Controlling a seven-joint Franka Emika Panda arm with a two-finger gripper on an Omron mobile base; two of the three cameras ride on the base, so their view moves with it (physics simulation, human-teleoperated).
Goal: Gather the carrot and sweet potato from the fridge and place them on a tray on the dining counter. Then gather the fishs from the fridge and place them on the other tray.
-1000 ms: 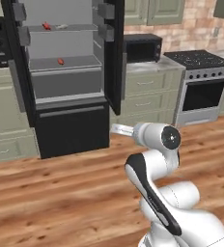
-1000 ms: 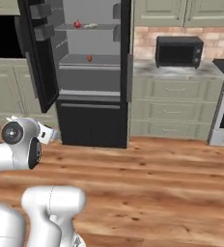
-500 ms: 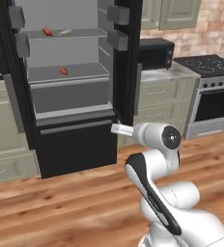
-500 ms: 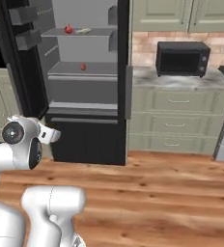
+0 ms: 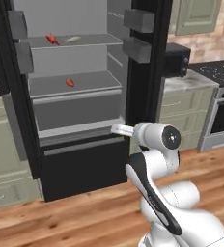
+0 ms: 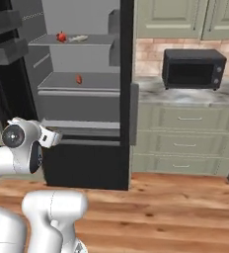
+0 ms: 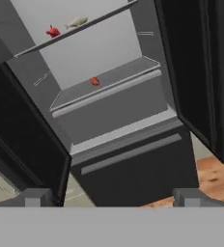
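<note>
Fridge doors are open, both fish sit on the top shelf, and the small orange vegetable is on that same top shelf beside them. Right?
Not quite. The fridge is open and the red fish and pale fish share the top shelf, but the small orange vegetable lies alone on the shelf below, as the left base view shows.

Fishs [image 5: 61,39] on fridge [image 5: 80,120] shelf above sweet potato [image 5: 70,82].

The black fridge [image 5: 85,159] is seen with both doors open. A red fish [image 5: 51,39] and a pale fish [image 5: 73,38] are laid close together on the top shelf. A small reddish-orange lump [image 5: 70,82], maybe the sweet potato, is laid alone on the shelf below.
</note>
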